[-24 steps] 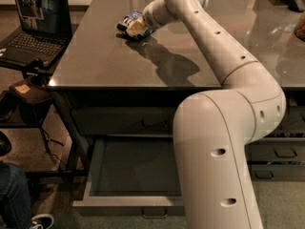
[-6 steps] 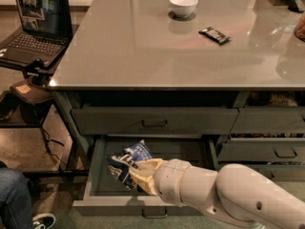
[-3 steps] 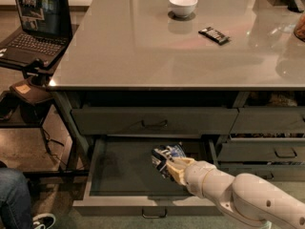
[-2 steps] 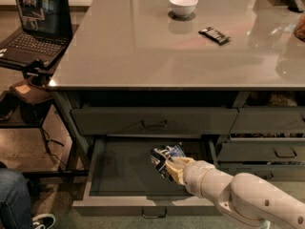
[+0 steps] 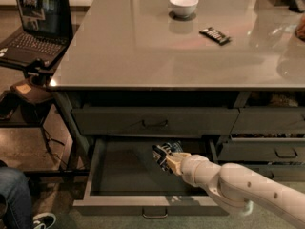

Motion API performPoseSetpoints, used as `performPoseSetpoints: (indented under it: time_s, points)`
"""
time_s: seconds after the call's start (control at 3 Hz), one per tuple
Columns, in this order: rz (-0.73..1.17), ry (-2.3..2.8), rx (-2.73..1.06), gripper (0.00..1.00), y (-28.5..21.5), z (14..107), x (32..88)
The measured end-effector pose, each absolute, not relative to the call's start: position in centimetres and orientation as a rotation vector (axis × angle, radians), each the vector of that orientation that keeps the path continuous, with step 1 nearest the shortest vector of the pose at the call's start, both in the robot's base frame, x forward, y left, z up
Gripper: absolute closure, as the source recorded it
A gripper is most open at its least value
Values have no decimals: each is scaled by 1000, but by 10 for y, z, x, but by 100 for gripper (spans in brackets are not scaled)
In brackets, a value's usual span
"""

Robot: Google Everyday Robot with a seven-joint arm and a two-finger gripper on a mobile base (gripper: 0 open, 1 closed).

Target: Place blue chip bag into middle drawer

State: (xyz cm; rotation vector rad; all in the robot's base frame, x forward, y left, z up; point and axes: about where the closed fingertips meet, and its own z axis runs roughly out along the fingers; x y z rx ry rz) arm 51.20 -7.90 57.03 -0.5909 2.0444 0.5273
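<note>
Hand (image 5: 170, 161) gripped bag (image 5: 164, 150) inside the open drawer (image 5: 123, 170).
Hand was closed on the blue bag's right side, crumpled foil sticking out up and left of the fingers. Bag sat right of centre in the drawer, near the back, low over the dark floor; could not tell if it touched. Arm (image 5: 240, 184) came in from lower right, crossing the drawer's front right corner. Drawer was pulled well out, with a curved handle (image 5: 155, 214) on its front. Shut top drawer (image 5: 155, 121) directly above; narrower drawers (image 5: 267, 137) to the right. On the surface (image 5: 133, 46): white bowl (image 5: 184, 5) at the back, black bar (image 5: 215, 35) just right of it, the two apart. Open laptop (image 5: 35, 25) on a stand at left. Someone's jeans leg and shoe (image 5: 16, 202) at bottom left.
</note>
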Motion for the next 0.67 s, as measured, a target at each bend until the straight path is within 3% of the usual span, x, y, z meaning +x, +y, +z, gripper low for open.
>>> performPoseSetpoints:
  time_s: [0.67]
  points:
    - [432,2112,-470,100,-112,505,565]
